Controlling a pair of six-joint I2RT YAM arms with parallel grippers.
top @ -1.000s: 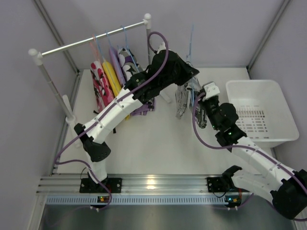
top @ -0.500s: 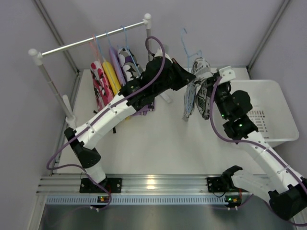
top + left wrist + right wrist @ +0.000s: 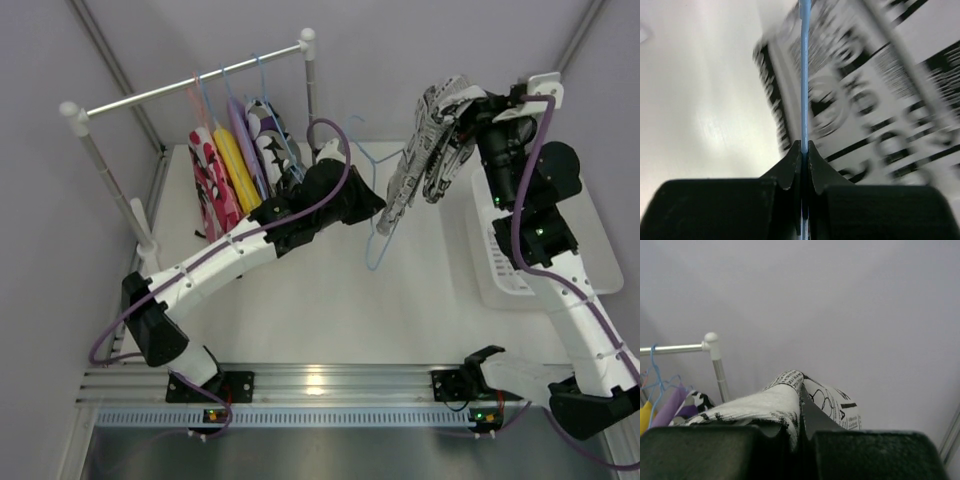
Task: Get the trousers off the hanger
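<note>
My left pincer (image 3: 804,150) is closed on the wire of the blue hanger (image 3: 804,75), left of the white basket (image 3: 497,270), to hold it back. My right pincer (image 3: 800,390) clamps the printed trousers (image 3: 430,140), raised high beside the basket's left rim, so the cloth can slide off, I think.

A: Left wrist view: printed trousers (image 3: 880,100) smeared from 12 to 4 o'clock, pattern unreadable

B: Noted. Hanger wire (image 3: 804,75) leaves the frame at 12 o'clock; its lower end is buried between the fingers of the left gripper (image 3: 804,150)

A: Right wrist view: right gripper (image 3: 800,395) covers most of the cloth, the rest shows left and right of the fingertips. Rail (image 3: 675,347) cut at 9 o'clock; yellow trousers (image 3: 644,415) and purple trousers (image 3: 670,402) clipped at 8 o'clock

B: Top view: right gripper's tips lost in the folds at 1 o'clock; basket (image 3: 492,285) half behind the right arm (image 3: 560,290) at 3 o'clock; that arm's lower link runs off at 4 o'clock
</note>
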